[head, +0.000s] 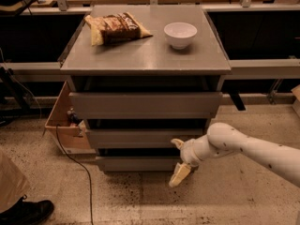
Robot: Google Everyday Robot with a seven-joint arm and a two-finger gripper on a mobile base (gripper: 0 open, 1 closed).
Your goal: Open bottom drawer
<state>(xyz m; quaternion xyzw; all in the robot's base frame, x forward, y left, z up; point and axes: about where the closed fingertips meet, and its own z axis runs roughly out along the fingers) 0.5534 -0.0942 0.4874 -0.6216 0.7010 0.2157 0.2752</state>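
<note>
Jaws stand spread, one finger high and one low, on the gripper (pixel 179 159) at the three o'clock end of the bottom drawer (pixel 136 163). That drawer sits lowest in the cabinet (pixel 140 55), at six o'clock, apparently shut. It looks flat, rigid, handleless and likely slick, so I'd hook its top edge through the dark gap above. Up top there's a snack bag (pixel 115 28) at eleven and a white bowl (pixel 180 34) at one.
</note>
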